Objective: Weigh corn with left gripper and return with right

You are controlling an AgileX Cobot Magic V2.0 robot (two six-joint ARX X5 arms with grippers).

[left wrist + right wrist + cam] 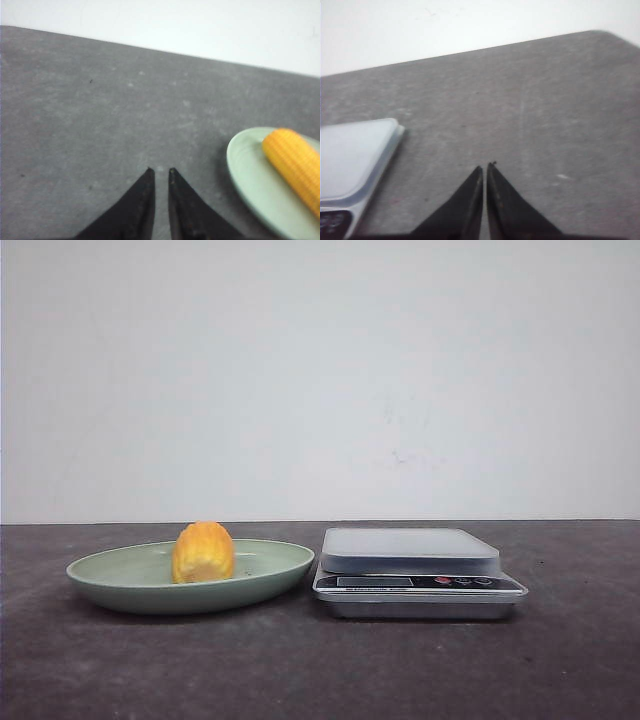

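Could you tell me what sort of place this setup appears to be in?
Probably a lab test bench, not a kitchen: a bare grey tabletop against a blank white wall, holding only a green plate with corn and a digital scale.

My left hand hangs over bare counter, its two black fingers drawn nearly together with a thin gap between the tips, holding nothing. My right hand also hangs over the counter, fingers pressed almost tip to tip and empty. Neither arm appears in the front view.
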